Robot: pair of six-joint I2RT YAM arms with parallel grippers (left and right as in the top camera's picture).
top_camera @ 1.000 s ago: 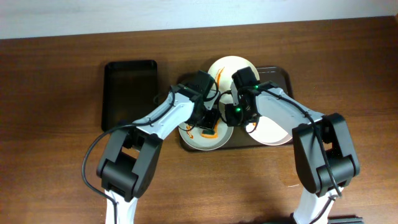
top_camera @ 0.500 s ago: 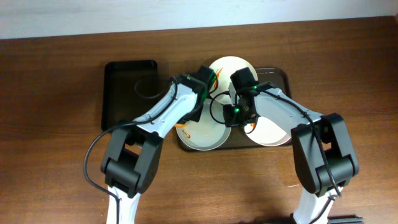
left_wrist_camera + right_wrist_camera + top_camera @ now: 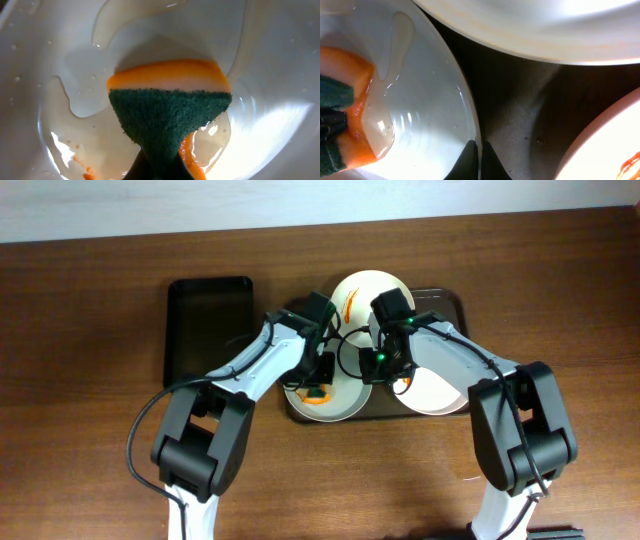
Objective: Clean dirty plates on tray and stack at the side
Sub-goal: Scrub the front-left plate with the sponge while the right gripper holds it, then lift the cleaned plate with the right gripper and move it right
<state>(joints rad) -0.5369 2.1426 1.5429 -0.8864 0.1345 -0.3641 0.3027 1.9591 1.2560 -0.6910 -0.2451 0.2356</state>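
Left tool point(image 3: 156, 171) clamps the sponge point(image 3: 170, 117) against the wet plate point(image 3: 272, 75); right tool point(image 3: 480, 159) pinches that plate's rim.

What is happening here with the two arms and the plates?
The left arm has its jaws shut on a green-and-orange sponge and presses it into a wet white plate smeared with orange sauce. The right arm pinches that plate's rim with its jaws, apparently to steady it. The plate lies on a dark tray with a far plate, streaked orange, and a right plate. No plate is stacked at the side yet.
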